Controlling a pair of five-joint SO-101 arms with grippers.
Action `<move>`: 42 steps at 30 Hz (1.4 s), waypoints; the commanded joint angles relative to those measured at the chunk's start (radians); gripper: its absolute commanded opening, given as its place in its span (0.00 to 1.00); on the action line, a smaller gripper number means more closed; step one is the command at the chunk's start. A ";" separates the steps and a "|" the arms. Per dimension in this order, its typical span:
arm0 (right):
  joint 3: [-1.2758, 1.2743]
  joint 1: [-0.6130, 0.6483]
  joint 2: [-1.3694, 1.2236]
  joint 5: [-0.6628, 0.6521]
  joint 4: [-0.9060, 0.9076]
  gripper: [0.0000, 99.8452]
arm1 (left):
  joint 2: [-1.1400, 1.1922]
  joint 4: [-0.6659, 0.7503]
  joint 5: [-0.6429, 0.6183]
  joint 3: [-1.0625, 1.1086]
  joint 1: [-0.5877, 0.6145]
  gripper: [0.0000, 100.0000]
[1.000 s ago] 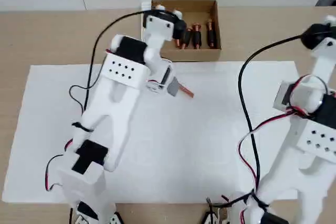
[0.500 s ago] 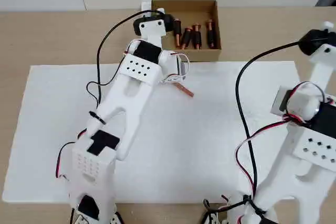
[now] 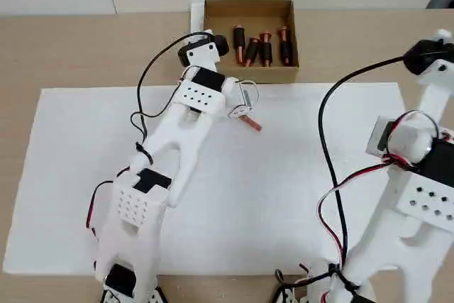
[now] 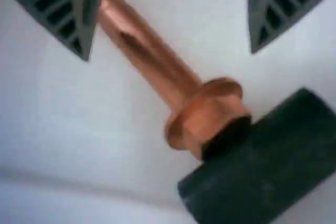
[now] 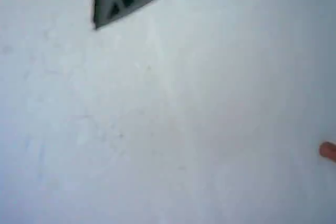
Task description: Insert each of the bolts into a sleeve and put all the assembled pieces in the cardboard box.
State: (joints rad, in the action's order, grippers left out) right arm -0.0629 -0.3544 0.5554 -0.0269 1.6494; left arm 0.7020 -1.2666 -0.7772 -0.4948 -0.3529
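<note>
My left gripper [image 4: 169,53] hangs low over the white sheet [image 3: 85,175] with its jaws apart, clamped on nothing; they straddle the thin end of the copper bolt [image 4: 149,56], one finger right at the shank's tip, though whether it touches I cannot tell. The bolt's flanged head lies against the black sleeve [image 4: 262,166], not in it, so I judge the two not yet assembled, the bolt lying ready to be gripped. Its long axis runs diagonally across the sheet, the bare shank pointing away from the cardboard box [image 3: 262,74]; four assembled pieces [image 3: 266,47] lie side by side in there. My right arm [image 3: 418,175] stands off at the sheet's right edge, leaving me room.
</note>
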 commanded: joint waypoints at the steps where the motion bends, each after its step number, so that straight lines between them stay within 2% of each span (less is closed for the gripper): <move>1: 0.000 0.021 0.028 -0.008 -0.008 0.25 | -0.011 0.061 -0.005 -0.051 -0.015 0.18; 5: -0.025 0.054 0.028 -0.008 -0.008 0.25 | -0.009 0.100 -0.005 -0.050 -0.015 0.18; 18: -0.028 0.059 0.028 -0.008 -0.015 0.25 | 0.066 0.101 -0.005 -0.050 -0.015 0.18; 26: -0.028 0.059 0.028 -0.008 -0.016 0.25 | 0.074 0.095 -0.005 -0.050 -0.017 0.00; 28: -0.028 0.058 0.028 -0.008 -0.016 0.25 | 0.072 0.091 -0.005 -0.050 -0.017 0.01; 35: -0.028 0.058 0.028 -0.008 -0.016 0.25 | 0.064 -0.031 0.002 -0.094 -0.064 0.01; 42: -0.028 0.058 0.028 -0.008 -0.018 0.25 | 0.068 -0.287 0.130 -0.378 -0.143 0.01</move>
State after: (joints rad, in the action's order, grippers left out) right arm -0.0936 -0.3023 0.5554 -0.0269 1.6494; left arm 0.7848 -1.4661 -0.6912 -0.7265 -0.4741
